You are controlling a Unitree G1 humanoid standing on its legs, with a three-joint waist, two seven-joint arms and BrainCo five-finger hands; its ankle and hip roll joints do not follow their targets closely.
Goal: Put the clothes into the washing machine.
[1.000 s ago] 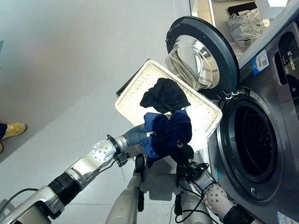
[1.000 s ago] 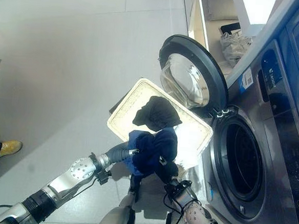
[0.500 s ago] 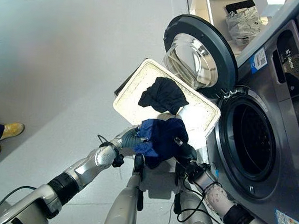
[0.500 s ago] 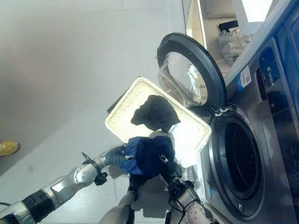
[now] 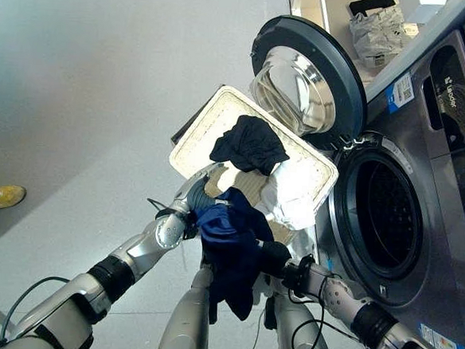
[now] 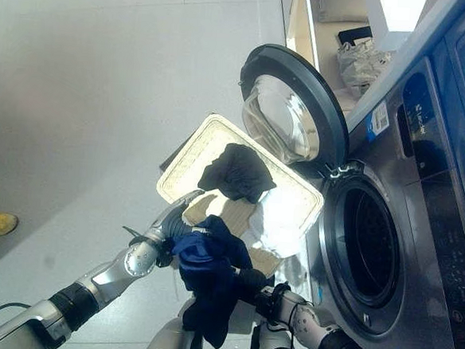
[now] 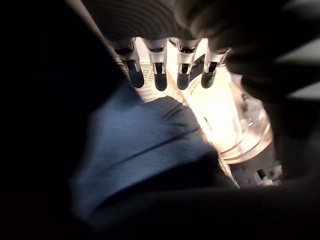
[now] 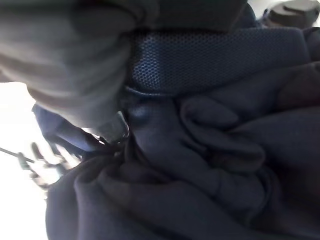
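Since a second ago the blue garment (image 5: 231, 254) has come away from the basket's near rim and now hangs in a long fold between the two arms, nearer the robot.

At the far left a person's yellow shoe (image 5: 3, 198) stands on the floor. The left hand (image 7: 160, 70) reaches in beside the garment. Its wrist view shows its fingers (image 7: 182, 75) straight in a row above the blue cloth, not curled round it, with the basket's mesh bright beyond them. The right hand (image 5: 274, 257) is buried in the cloth's right side. Its wrist view gives dark blue folds and a band of knit weave, so its grip cannot be told.

Behind the garment sits the white basket (image 5: 195, 132), holding a black garment (image 5: 249, 142) and a white cloth (image 5: 295, 191).

To the right the washing machine (image 5: 446, 197) has its door (image 5: 347, 79) swung open and its drum (image 5: 385, 221) dark. A blue-and-white label (image 5: 404, 89) is stuck on its top edge, with another sticker (image 5: 442, 345) low on the front. Their print is too small to read.
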